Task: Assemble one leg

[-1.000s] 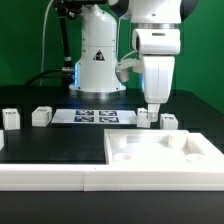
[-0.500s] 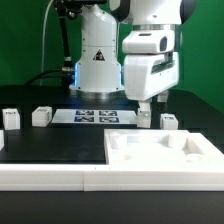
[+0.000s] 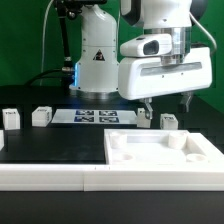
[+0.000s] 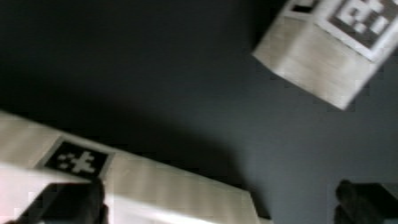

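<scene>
Exterior view: the gripper point(image 3: 167, 103) hangs right of centre in the frame with its broad white body facing the camera. Its two fingers point(image 3: 147, 104) stand well apart and hold nothing. Just under the finger on the exterior view's left is the leg point(image 3: 145, 119), a small white post on the black table point(image 3: 60, 140), a little right of the frame's middle. It lies flat, its long axis level and one end facing the camera; whether it and that finger touch cannot be told. A second post point(image 3: 170, 121) lies just beside it toward the exterior view's right, and two more posts point(image 3: 41, 115) sit near the left edge. The marker board point(image 3: 95, 116) lies flat between the groups. The large white panel point(image 3: 165, 150) fills the lower right.

Wrist view: the dark fingertips point(image 4: 63, 205) are wide apart over dark table. A tagged white piece point(image 4: 80, 160) lies near one fingertip, and another white piece point(image 4: 338, 40) lies well apart from it. Which of them is the leg cannot be told.
</scene>
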`<state>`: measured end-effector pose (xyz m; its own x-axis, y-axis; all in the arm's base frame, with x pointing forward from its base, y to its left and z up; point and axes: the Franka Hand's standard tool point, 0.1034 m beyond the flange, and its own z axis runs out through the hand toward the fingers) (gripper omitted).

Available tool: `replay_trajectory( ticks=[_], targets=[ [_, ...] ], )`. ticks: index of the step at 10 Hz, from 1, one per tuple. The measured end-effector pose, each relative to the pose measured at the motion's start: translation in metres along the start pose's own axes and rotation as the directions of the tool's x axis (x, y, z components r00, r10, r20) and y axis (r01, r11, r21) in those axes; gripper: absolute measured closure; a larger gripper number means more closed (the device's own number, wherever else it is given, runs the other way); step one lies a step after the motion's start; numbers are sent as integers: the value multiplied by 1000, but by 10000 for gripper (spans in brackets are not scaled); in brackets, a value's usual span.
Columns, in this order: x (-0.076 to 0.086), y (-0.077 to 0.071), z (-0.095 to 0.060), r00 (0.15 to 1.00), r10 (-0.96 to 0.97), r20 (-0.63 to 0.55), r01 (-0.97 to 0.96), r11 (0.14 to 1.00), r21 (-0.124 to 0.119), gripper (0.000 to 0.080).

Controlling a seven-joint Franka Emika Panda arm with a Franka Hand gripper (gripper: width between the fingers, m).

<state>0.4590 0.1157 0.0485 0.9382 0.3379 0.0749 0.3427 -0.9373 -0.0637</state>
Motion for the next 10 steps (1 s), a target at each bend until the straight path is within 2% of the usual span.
replay_trajectory(
  ticks=[3, 4, 6, 9, 10],
  targets=[
    [0, -2, 0, 983, 183, 1, -183, 983, 13, 151],
    [-1, -7, 3, 973, 232, -7, -232, 973, 17, 151],
    [-4, -8, 6, 963, 270, -11, -270, 963, 22, 151],
    [-6, -12, 7, 964, 263, 33, -263, 964, 21, 151],
    [-13, -15, 9, 956, 258, 138, -263, 965, 18, 151]
  ],
)
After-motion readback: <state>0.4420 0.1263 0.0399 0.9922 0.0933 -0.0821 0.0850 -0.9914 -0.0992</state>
